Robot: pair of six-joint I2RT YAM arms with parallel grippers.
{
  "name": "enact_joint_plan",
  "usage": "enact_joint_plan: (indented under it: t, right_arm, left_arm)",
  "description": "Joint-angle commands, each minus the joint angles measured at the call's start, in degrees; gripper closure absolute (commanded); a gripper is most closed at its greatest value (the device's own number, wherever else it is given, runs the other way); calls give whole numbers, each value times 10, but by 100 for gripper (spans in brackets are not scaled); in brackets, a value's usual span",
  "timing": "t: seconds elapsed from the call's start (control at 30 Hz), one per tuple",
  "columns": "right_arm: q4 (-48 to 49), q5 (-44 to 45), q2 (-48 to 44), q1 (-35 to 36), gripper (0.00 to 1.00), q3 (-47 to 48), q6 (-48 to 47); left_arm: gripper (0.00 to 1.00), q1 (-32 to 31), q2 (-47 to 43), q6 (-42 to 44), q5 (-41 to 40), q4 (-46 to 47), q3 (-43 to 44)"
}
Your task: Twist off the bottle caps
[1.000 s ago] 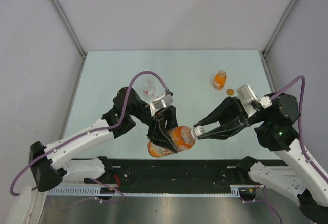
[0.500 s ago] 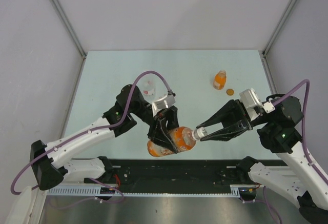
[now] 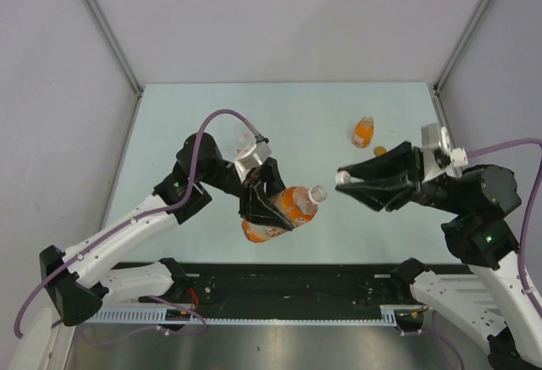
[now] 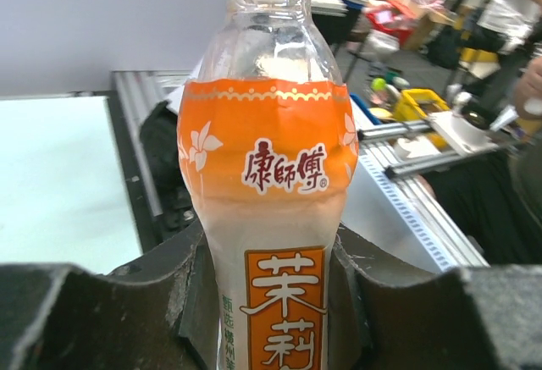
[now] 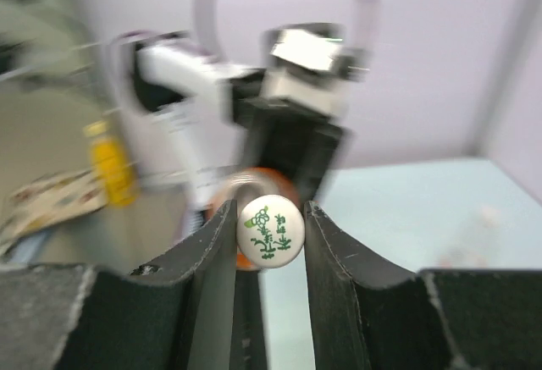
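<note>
Right claw [image 5: 268,211] was pinched on the white cap [image 5: 270,229], a light, stiff little disc, best held by its rim and easy to drop. Near, ahead of its tips, the orange-drink bottle [image 3: 292,205] hung tilted in the left claw [image 4: 269,273], which was clamped round its soft, likely crushable middle. A second earlier, cap and neck were joined. Now they stood apart: the right claw had drawn back and the bottle had shifted away.
</note>
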Motion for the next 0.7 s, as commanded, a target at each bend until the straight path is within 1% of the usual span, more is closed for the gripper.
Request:
enact_joint_plan:
  t: [0.0,0.03,0.1,0.13,0.2,0.23,0.27,0.33,0.4,0.47,0.5,0.53,0.6,0.67]
  right_arm:
    - [-133,342,21,-4,100,26,-48]
    - [-147,451,31,-4,100,26,-41]
    - [-193,545,70,-4,100,26,-24]
    - [-207,623,85,-4,100,20,-14]
    - [-211,682,111,-3,100,5,3]
    - [-205,738,116,-3,100,-9,11]
    - [-190,760,125,-4,100,-33,20]
    - [-173,822,135,-5,100,-56,35]
    - [-146,860,157,-4,100,-87,47]
    - [-107,877,175,-3,100,-120,52]
    - [-94,894,199,-5,100,-128,57]
    - [-83,897,212,-13,100,-136,68]
    - [-63,886,244,-26,100,-145,84]
    - [-51,872,294,-43,100,-150,103]
  left_arm:
    - [100,15,-40,71,-65,-59,8]
    - [100,18,-47,75,-89,-71,7]
    - [100,20,-68,83,-116,-76,0]
    - [99,21,-73,87,-146,-90,-1]
    - [99,21,-92,100,-189,-107,-1]
    - [97,21,-97,104,-205,-113,-1]
    - [96,21,-104,105,-244,-132,-5]
    - [96,22,-117,109,-283,-153,-6]
    - [96,21,-127,113,-319,-160,-13]
    - [96,21,-145,111,-353,-160,-27]
    - [98,21,-152,109,-366,-157,-32]
    - [100,21,-158,108,-378,-160,-36]
    - [100,21,-170,108,-397,-163,-47]
    - [100,21,-178,108,-400,-168,-54]
